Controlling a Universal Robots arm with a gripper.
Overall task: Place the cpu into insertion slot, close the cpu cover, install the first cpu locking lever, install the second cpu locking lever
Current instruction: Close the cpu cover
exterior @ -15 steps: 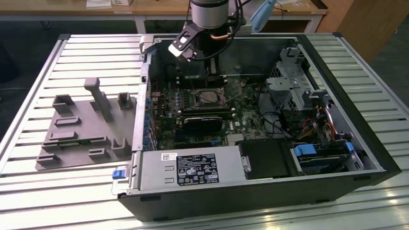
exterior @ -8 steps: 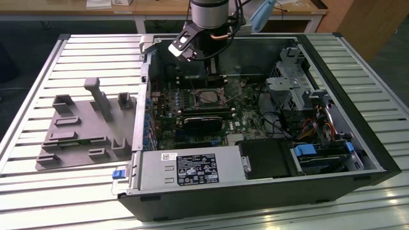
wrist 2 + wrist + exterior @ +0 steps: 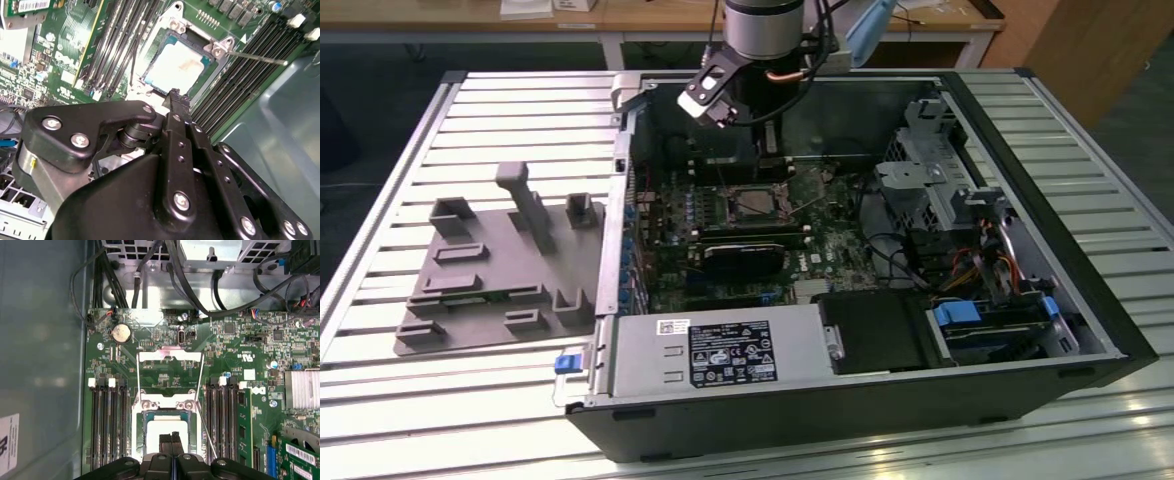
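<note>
Arm (image 3: 761,25) sits at 12 o'clock in the exterior view, wrist pointing down toward 6. Gripper (image 3: 171,436) hangs near vertical below it. Fingers (image 3: 175,127) are pressed flat together, seam only, with the side linkages folded in close.

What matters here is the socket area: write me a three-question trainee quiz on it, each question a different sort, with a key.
1. True or false: the cpu lies in the insertion slot.
2. The cpu cover is: A closed over the slot, B swung open, C taken out of the case.
3. Fill in: near the cpu, the fingers are ___ (open or shut).
Key: 1 true; 2 B; 3 shut.
</note>
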